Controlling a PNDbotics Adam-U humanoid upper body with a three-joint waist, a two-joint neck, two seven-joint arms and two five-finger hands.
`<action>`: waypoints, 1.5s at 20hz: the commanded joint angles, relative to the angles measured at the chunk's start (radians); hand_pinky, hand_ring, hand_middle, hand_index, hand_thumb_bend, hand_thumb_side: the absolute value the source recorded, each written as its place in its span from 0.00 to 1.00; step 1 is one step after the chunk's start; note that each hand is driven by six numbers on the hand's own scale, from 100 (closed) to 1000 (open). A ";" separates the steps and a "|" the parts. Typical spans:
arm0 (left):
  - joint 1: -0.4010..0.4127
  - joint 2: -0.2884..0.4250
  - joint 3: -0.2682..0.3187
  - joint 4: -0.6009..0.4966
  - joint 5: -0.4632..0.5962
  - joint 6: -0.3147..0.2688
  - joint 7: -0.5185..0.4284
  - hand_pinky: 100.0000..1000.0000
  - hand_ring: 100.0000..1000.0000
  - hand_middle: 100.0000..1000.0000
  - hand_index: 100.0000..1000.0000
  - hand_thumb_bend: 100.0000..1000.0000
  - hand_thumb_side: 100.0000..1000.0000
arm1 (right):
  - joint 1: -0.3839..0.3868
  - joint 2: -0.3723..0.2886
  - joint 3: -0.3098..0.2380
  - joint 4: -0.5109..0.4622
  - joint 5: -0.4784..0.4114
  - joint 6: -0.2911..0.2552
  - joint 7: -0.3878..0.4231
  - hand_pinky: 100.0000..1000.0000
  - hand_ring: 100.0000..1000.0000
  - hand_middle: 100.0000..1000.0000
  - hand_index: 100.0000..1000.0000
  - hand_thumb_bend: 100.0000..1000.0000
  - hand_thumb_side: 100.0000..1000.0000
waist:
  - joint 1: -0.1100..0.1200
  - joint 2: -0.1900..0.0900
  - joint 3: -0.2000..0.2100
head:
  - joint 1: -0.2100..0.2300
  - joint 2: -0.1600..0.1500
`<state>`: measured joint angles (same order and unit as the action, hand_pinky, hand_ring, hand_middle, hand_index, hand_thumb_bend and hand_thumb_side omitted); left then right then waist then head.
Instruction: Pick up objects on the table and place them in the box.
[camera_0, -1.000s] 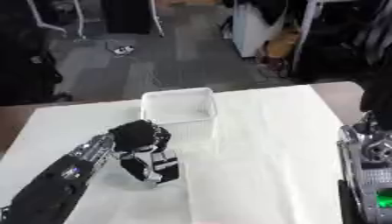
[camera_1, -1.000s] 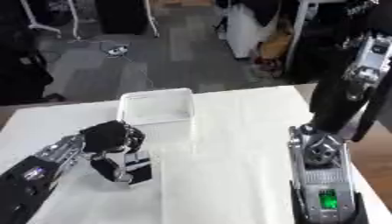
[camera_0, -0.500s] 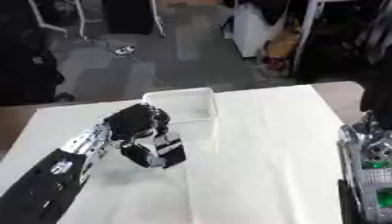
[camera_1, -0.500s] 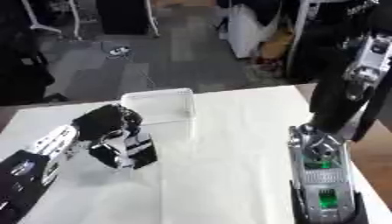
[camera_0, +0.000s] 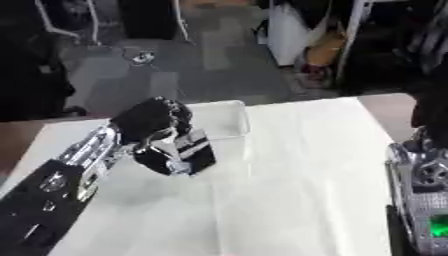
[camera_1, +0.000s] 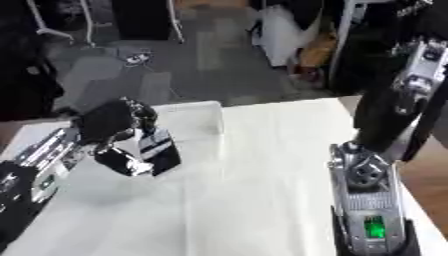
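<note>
White cloth on the table (camera_0: 289, 190) is the backdrop in the left eye view, and above it a dark packet (camera_0: 188, 157) with a pale label is carried by the left hand (camera_0: 153, 122), fingers curled round its top. Compared with a second ago the packet is lifted clear of the cloth and brought up next to the white box (camera_0: 223, 117), so the pick looks done and only the drop-in seems left. It isn't over the box opening yet, more at its near-left corner.

In the right eye view the same packet is seen hanging tilted beside the box. The right arm (camera_1: 367, 200) is parked at the lower right with a green light showing; its hand can't be made out, so the fingers can't be called. Behind the table, grey carpet (camera_1: 175, 65) and dark office clutter are seen.
</note>
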<state>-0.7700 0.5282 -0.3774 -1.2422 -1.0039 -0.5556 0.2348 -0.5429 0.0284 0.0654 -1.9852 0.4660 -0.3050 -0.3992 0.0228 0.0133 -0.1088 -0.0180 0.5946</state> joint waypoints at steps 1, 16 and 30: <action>-0.034 0.041 0.020 -0.042 0.018 0.025 -0.011 0.00 0.00 0.04 0.22 0.19 0.92 | -0.015 -0.013 -0.003 -0.015 0.004 0.002 0.000 0.82 0.71 0.70 0.80 0.00 1.00 | 0.002 -0.014 0.001 | -0.030 -0.050; -0.122 -0.022 0.068 0.188 -0.271 0.024 0.085 0.00 0.00 0.09 0.21 0.18 0.91 | -0.022 0.007 0.003 -0.015 0.000 -0.003 0.000 0.82 0.71 0.70 0.80 0.00 1.00 | -0.002 -0.004 -0.021 | -0.072 -0.174; -0.283 -0.131 0.266 0.611 -0.862 0.321 0.425 0.00 0.06 0.16 0.19 0.14 0.91 | -0.031 0.089 0.040 -0.015 -0.028 -0.036 0.020 0.82 0.71 0.69 0.80 0.00 1.00 | 0.007 0.025 -0.108 | 0.038 -0.205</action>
<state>-1.0256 0.3921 -0.1379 -0.6483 -1.8273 -0.2692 0.6383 -0.5527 0.1095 0.0987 -1.9853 0.4417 -0.3352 -0.3805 0.0306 0.0486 -0.2188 0.0077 0.4021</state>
